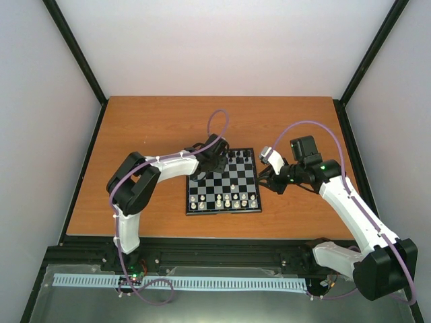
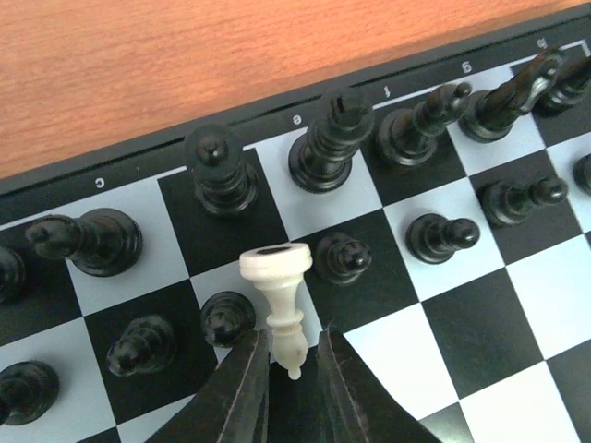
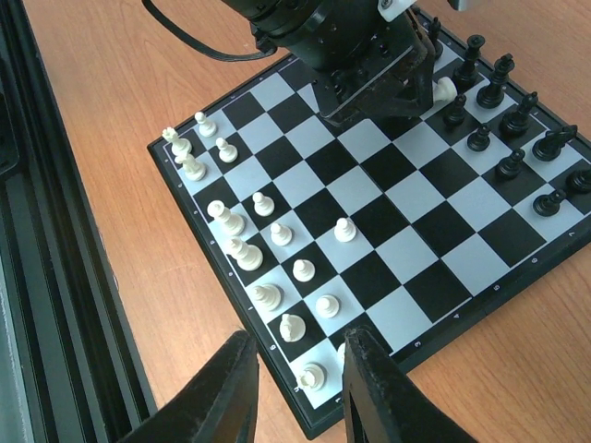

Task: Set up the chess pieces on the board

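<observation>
"What's lost at your left wrist?"
"The board (image 2: 480,305) runs off three edges, and I can't tell what kind the white piece (image 2: 277,268) between my jaws is."
"From above?"
"My left arm (image 1: 168,167) covers the board's far-left corner; the chessmen (image 1: 227,202) are too small to name."

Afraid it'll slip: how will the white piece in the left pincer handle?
The cream-white chess piece looks rigid and glossy, probably slippery; the left pincer grips only its narrow end. Tall over a small base, it likely tips easily, perhaps toppling nearby black pawns.
</observation>
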Robot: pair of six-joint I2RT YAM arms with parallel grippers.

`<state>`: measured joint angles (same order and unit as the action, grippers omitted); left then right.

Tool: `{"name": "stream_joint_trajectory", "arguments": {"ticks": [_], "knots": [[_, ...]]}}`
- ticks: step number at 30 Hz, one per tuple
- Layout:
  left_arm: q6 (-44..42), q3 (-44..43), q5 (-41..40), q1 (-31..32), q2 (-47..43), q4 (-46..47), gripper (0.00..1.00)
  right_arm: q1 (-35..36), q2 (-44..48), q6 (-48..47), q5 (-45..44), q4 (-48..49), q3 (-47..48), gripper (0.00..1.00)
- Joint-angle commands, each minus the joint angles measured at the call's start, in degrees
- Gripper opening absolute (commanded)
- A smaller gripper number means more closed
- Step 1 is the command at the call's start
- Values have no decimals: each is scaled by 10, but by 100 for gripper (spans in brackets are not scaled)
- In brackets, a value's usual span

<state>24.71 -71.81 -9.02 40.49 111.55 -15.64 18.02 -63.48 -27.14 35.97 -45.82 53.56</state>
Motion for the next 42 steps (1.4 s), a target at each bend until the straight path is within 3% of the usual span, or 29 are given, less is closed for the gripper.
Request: {"name": "stream_joint_trajectory", "arguments": {"ticks": [1,26,38,42], "knots": [[8,-27,-11,-3,9,-17,19,-3,2,-3,-1,9,-5,27],[15,-52,-4,-2,38,-41,14,-3,-2,-8,1,3,-6,29],[45,6,-3,22,-9,-59,12,-3,-1,-11,5,0,-6,29],[27,27,32,34,-23,-50,12,-3,-2,-13,5,-1,-5,29]]}}
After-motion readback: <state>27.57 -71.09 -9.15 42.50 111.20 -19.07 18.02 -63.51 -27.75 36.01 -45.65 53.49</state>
